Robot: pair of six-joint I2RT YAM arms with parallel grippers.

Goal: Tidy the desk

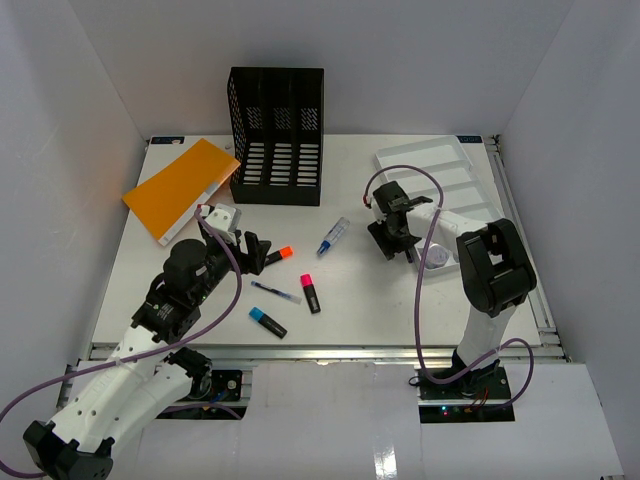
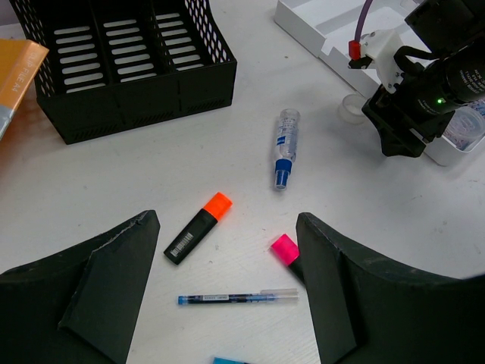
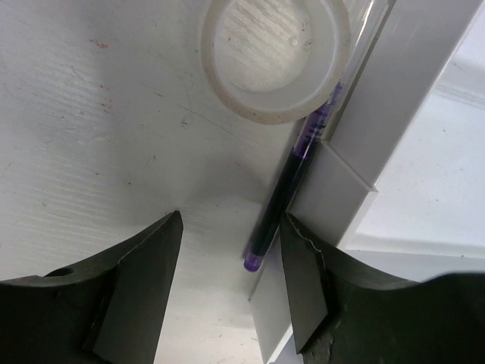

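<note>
In the overhead view the white counter (image 1: pixel 350 295) is filling the middle of the frame, with white walls around it and a metal rail running along its lower edge.

The left claw (image 1: pixel 258 250) is hanging left of centre with its jaws spread wide and nothing between them. In its wrist view an orange highlighter (image 2: pixel 198 227), a pink highlighter (image 2: pixel 284 249) and a thin blue pen (image 2: pixel 239 299) are lying on the counter below it, with a blue-capped bottle (image 2: pixel 284 148) further up. A black file rack (image 1: pixel 277 135) is standing at the top centre.

The right claw (image 3: pixel 231 220) is sitting right of centre, partly open and gripping nothing. A purple pen (image 3: pixel 292 182) is lying against the wall of the white tray (image 3: pixel 394 91), its lower end just beside the right-hand finger. A white ring (image 3: pixel 273 57) is resting at the top of that view.
</note>
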